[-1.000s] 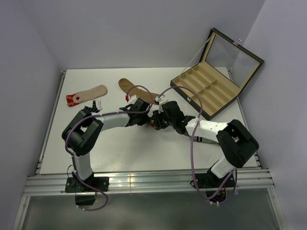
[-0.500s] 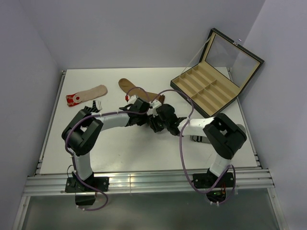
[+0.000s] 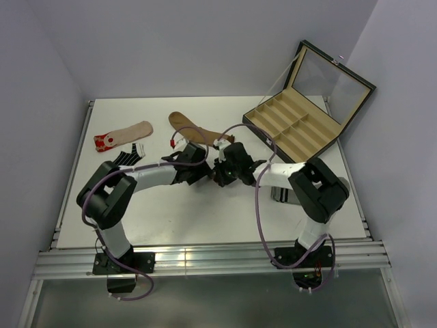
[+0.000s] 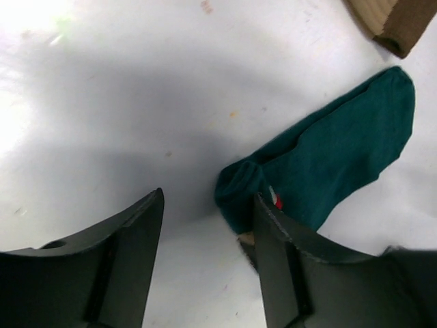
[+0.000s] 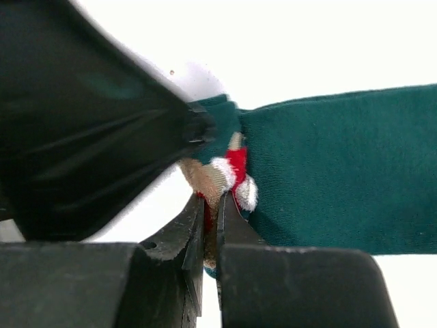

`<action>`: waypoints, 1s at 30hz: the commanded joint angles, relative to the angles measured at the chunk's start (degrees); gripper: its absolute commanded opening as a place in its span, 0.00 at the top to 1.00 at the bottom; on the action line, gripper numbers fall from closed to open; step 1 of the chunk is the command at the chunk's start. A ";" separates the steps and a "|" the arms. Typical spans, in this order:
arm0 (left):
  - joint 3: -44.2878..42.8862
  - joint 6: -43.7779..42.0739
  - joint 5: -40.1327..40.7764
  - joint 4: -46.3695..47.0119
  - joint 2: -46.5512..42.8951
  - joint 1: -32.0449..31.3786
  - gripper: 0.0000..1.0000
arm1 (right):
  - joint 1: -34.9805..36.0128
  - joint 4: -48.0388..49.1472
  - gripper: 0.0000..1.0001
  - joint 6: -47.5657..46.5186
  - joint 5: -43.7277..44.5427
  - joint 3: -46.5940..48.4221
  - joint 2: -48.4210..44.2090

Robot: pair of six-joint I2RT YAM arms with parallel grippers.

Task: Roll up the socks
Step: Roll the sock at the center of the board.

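Both arms meet over the middle of the white table (image 3: 205, 219), wrists almost touching. The dark teal sock (image 4: 334, 157) lies flat there, its length running off toward 2 o'clock in the left wrist view and its near end bunched into a small fold.

The right gripper (image 5: 210, 212) is pinched tight on that bunched end, with the red, white and tan patch of the reindeer picture squeezed between its fingers. The left gripper (image 4: 208, 198) stands with its jaws spread apart and nothing between them. One finger (image 4: 287, 266) rests against the folded end of the sock, and the other sits over bare table.

From the grippers, the brown sock (image 3: 193, 127) lies just beyond at 12 o'clock. The beige red-toed sock (image 3: 124, 135) is well off at 10 o'clock, with the black-and-white striped sock (image 3: 128, 158) near it at 9 o'clock. An open compartment box (image 3: 293, 126) sits at 2 o'clock, its lid propped up.
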State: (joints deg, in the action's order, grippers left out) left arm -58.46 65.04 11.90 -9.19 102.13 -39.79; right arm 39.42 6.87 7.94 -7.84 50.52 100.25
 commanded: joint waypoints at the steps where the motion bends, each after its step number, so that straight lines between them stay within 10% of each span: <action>1: 3.34 2.55 1.37 -1.01 -5.79 0.50 0.38 | -5.22 -7.76 1.00 5.05 -14.10 -0.25 2.41; 13: 8.45 4.57 -3.89 7.34 -9.06 0.33 0.25 | -17.70 4.27 1.00 22.89 -44.36 -0.51 13.92; 30: 3.26 2.55 -7.24 7.88 1.84 -0.64 0.36 | -20.35 12.47 0.96 30.47 -44.82 -3.94 18.14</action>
State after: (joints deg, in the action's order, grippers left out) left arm -54.26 68.58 5.63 0.21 101.67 -39.88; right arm 19.11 23.42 39.48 -57.58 48.56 115.79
